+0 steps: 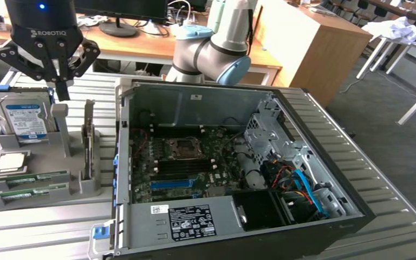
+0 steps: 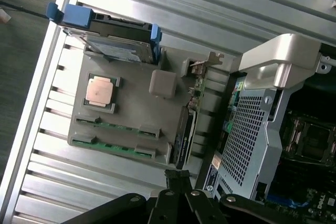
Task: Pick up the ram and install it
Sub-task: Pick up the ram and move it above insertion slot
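fingers (image 1: 63, 86): pressed together, holding nothing | where: up in the air, above the grey tray | ram (image 1: 40, 177): two sticks lying in the grey tray (image 1: 82, 187), far end from the drive | case (image 1: 193, 100): open

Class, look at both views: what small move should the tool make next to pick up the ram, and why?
Probably shift the tool across the grey holder towards the ram, opening it on the way. It is shut, holds nothing and hangs above the holder near the hard drive, while the ram lies untouched in its slot.
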